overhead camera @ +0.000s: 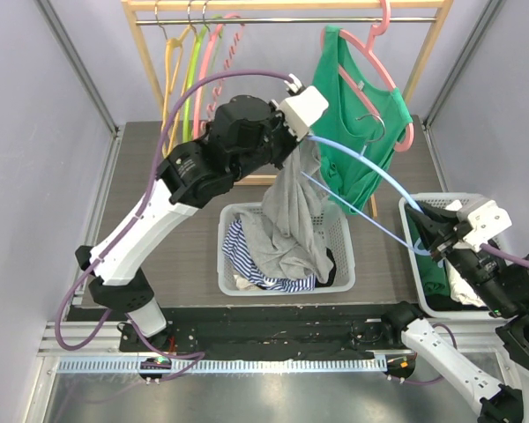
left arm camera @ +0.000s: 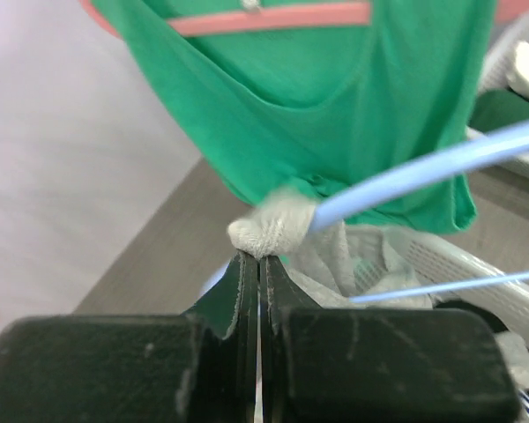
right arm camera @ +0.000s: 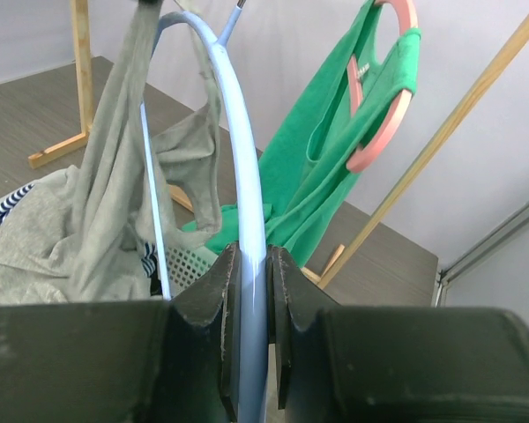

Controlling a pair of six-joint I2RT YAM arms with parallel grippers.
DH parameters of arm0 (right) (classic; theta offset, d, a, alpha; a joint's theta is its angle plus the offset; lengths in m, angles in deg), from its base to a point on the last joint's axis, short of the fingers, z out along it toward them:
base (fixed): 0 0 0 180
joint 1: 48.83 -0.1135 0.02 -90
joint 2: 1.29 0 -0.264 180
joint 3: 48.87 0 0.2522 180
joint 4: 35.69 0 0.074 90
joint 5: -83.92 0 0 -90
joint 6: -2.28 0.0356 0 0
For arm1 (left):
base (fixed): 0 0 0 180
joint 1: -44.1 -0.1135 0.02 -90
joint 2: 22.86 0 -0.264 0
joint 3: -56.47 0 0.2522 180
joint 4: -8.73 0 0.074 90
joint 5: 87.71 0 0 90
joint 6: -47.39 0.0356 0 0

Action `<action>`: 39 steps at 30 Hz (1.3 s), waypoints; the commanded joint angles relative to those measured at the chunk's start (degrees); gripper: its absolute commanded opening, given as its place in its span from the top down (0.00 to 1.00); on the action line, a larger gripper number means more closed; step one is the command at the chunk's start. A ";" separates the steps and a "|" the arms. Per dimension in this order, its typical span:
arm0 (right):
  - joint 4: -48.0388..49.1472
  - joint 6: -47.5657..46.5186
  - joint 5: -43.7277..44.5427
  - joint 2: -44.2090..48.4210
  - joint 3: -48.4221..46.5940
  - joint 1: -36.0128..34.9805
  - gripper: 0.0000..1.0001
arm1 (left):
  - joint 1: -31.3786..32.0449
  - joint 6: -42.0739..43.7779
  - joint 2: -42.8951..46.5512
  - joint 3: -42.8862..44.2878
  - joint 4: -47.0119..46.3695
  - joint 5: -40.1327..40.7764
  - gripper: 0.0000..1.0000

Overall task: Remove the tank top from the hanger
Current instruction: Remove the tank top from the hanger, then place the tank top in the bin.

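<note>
Grey tank top [overhead camera: 291,211]: held up mid-table by one strap, with its lower half pooled in the white basket [overhead camera: 224,260] at 6 o'clock of the table [overhead camera: 377,269]. The strap end sits on the tip of the blue hanger [overhead camera: 381,179].

Top view only: gives the whole layout. The left arm runs from its base at 7 o'clock up and across toward 12, elbow high, wrist tipped down over the basket. The right arm sits low at 4 o'clock, over a second basket [overhead camera: 412,275] with green cloth inside. The blue hanger spans the gap between the arms as one long arc.

Left wrist view only: left hand [left arm camera: 258,262] is pinched fully closed on a bunched fold of the grey fabric, right where the hanger tip enters it. The green top [left arm camera: 335,106] hangs close behind.

Right wrist view only: right hand [right arm camera: 247,264] is clamped on the hanger's rim, fingers [right arm camera: 213,291] touching it on both sides. The grey fabric drapes from the hanger's far end.

Room: the green top on its pink hanger [overhead camera: 397,88] hangs from the wooden rack [overhead camera: 282,5] at 1 o'clock, just beside the left hand. The spare hangers [overhead camera: 189,62] at 11 o'clock are close together. Bare table shows at 9 o'clock and between the baskets.
</note>
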 commanded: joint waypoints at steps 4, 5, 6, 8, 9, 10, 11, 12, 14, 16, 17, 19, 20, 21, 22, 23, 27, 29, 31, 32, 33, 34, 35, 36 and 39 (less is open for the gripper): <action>-1.87 2.63 -2.31 3.72 -2.44 2.18 0.99 | -0.70 5.02 5.05 3.41 -8.74 10.95 1.00; -2.14 2.64 -2.57 3.90 -2.79 2.44 0.99 | -0.78 5.11 5.23 2.88 -9.09 11.65 1.00; -2.57 2.72 -2.58 3.99 -3.32 2.80 0.99 | -1.39 5.03 5.41 2.26 -9.18 12.53 1.00; -2.93 2.72 -2.84 4.52 -4.99 2.97 0.99 | -1.84 4.68 6.29 -0.11 -9.27 13.15 1.00; -3.37 2.55 -2.49 4.60 -5.78 2.97 0.99 | -2.19 4.24 6.55 -1.07 -9.10 13.15 1.00; -3.63 2.29 -2.14 4.69 -7.00 3.06 0.99 | -2.63 4.15 6.90 -1.87 -8.83 13.07 1.00; -3.72 1.94 -1.70 5.04 -7.71 3.06 0.99 | -2.81 4.06 7.17 -2.92 -8.74 12.98 1.00; -3.81 1.85 -1.18 5.22 -8.41 3.15 0.99 | -3.07 3.97 7.86 -4.41 -8.66 12.63 1.00; -3.72 1.49 1.02 5.48 -10.44 3.24 0.99 | -3.51 3.18 8.31 -5.13 -7.87 11.23 1.00; -3.28 1.49 2.60 5.57 -12.19 3.33 0.99 | -3.60 2.22 9.01 -4.95 -6.47 9.21 1.00; -3.11 1.49 3.30 5.57 -12.55 3.33 0.99 | -3.60 1.78 9.19 -4.60 -5.85 6.15 1.00; -1.79 1.49 5.94 5.75 -12.47 3.41 0.99 | -3.51 1.07 9.54 -1.97 -3.31 1.83 1.00; -1.35 1.49 6.82 5.75 -12.12 3.50 0.99 | -3.51 0.20 9.54 -0.74 -2.51 -2.45 1.00; -1.09 1.14 7.87 5.14 -11.77 3.42 0.99 | -3.60 -0.07 9.63 0.49 -1.63 -4.75 1.00; -1.00 1.14 9.27 4.70 -10.98 3.41 0.99 | -3.60 -0.33 9.89 2.59 0.12 -7.21 1.00; -0.91 1.14 9.46 4.26 -10.36 3.41 0.99 | -3.60 -0.60 10.15 3.56 0.92 -10.37 1.00; 0.84 1.58 10.60 2.24 -7.46 3.41 0.99 | -3.60 -0.77 11.21 7.44 4.96 -25.65 1.00; 1.55 1.76 10.43 0.83 -6.49 3.41 0.99 | -3.51 -0.34 12.35 7.53 7.07 -29.72 1.00; 2.43 1.93 10.08 -0.14 -5.96 3.41 0.99 | -3.51 0.63 13.23 6.74 9.52 -36.81 1.00; 2.87 2.19 10.08 -1.10 -5.79 3.50 0.99 | -3.51 0.81 14.02 5.17 10.32 -39.12 1.00; 3.83 2.37 9.82 -1.46 -5.61 3.42 0.99 | -3.51 0.81 14.37 4.11 10.85 -40.71 1.00; 4.36 2.55 9.64 -1.89 -5.35 3.41 0.99 | -3.51 0.72 14.72 2.71 11.29 -42.12 1.00; 4.80 2.98 9.38 -2.68 -5.26 3.41 0.99 | -3.51 0.55 15.25 1.30 11.30 -41.70 1.00; 5.50 3.16 8.68 -2.95 -5.26 3.41 0.99 | -3.60 0.63 15.34 -1.84 10.95 -40.99 1.00; 6.64 3.69 7.80 -4.18 -5.43 3.41 0.99 | -3.25 1.51 15.69 -9.30 9.20 -35.47 1.00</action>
